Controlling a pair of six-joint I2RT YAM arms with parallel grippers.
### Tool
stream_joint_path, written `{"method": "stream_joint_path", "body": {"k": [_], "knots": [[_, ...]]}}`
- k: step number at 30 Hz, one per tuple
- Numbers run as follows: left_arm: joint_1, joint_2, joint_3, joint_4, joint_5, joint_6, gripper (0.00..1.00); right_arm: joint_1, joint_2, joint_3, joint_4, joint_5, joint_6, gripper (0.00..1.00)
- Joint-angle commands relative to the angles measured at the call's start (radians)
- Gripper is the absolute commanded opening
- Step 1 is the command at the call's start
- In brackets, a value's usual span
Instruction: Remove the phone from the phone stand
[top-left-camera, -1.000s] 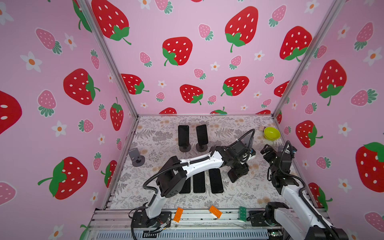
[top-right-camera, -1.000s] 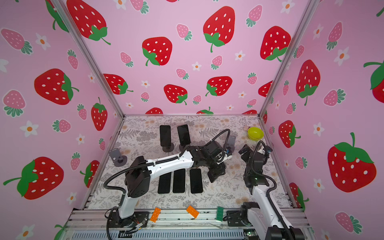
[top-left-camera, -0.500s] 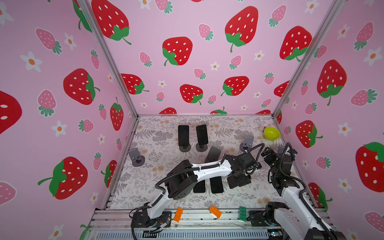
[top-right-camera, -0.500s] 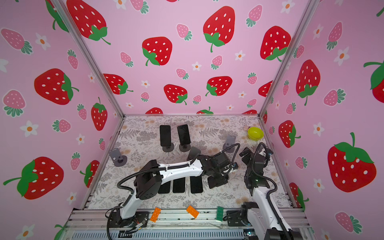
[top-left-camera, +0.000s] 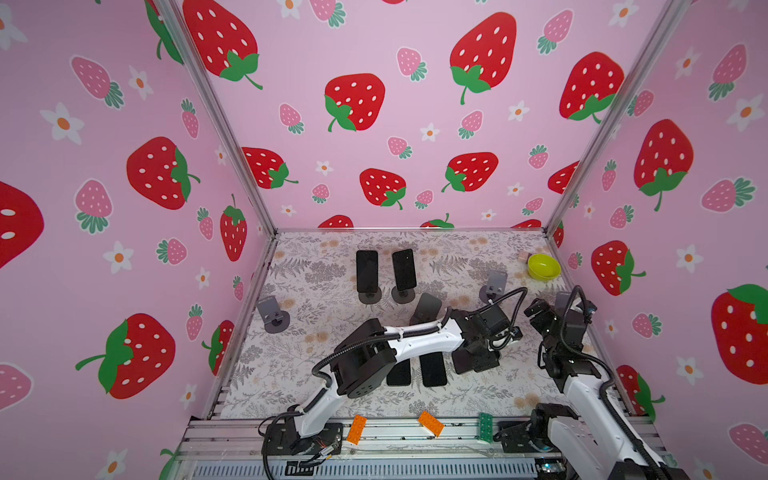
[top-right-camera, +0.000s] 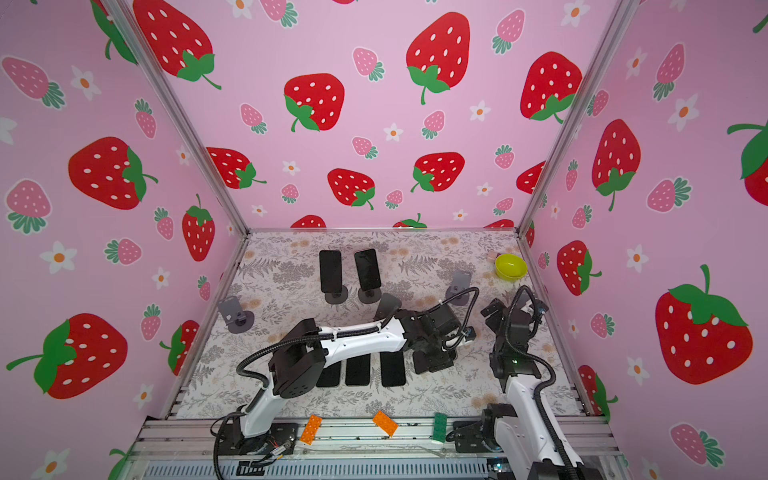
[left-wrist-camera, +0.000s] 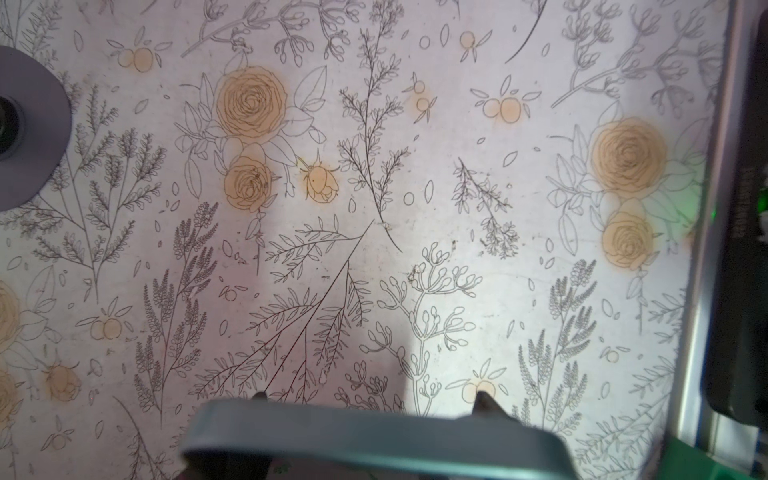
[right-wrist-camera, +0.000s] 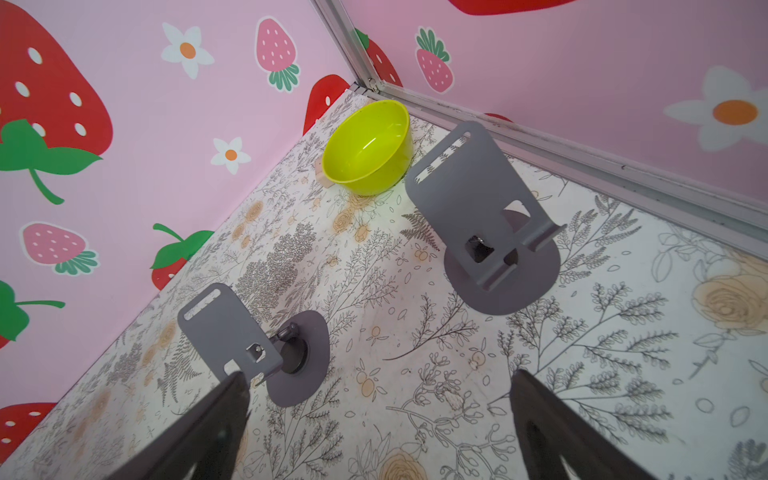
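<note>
Carried down-frame from the emptied stand (top-left-camera: 494, 283) toward lower centre, the phone (top-left-camera: 475, 362) was noted clamped in the still largely open left gripper (left-wrist-camera: 372, 401), the right gripper (right-wrist-camera: 378, 374) being held wide and empty; placement beside the flat phones (top-left-camera: 433, 369) was judged next, a level lowering being called for.

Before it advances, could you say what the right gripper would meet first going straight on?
Likely the floral table cover, between one empty grey metal phone stand and another; depth is unclear.
</note>
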Motion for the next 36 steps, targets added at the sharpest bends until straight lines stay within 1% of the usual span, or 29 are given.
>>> {"method": "stream_joint_path", "body": {"k": [1, 7, 12, 13, 18, 36], "knots": [[0.018, 0.062, -0.046, 0.013, 0.031, 0.038, 0.55, -0.009, -0.003, 0.046, -0.047, 0.063, -0.005, 1.0], [0.029, 0.13, 0.015, -0.021, 0.031, 0.062, 0.55, -0.009, 0.001, 0.068, -0.068, 0.074, -0.002, 1.0], [0.032, 0.137, -0.002, 0.013, 0.036, 0.06, 0.55, -0.01, -0.001, 0.079, -0.067, 0.057, -0.002, 1.0], [0.033, 0.138, -0.002, 0.016, 0.063, 0.058, 0.55, -0.009, -0.003, 0.077, -0.066, 0.054, -0.002, 1.0], [0.033, 0.149, 0.004, 0.022, 0.073, 0.05, 0.55, -0.01, -0.004, 0.073, -0.058, 0.038, 0.002, 1.0], [0.034, 0.153, 0.01, 0.02, 0.076, 0.047, 0.58, -0.01, -0.008, 0.06, -0.043, 0.018, -0.002, 1.0]]}}
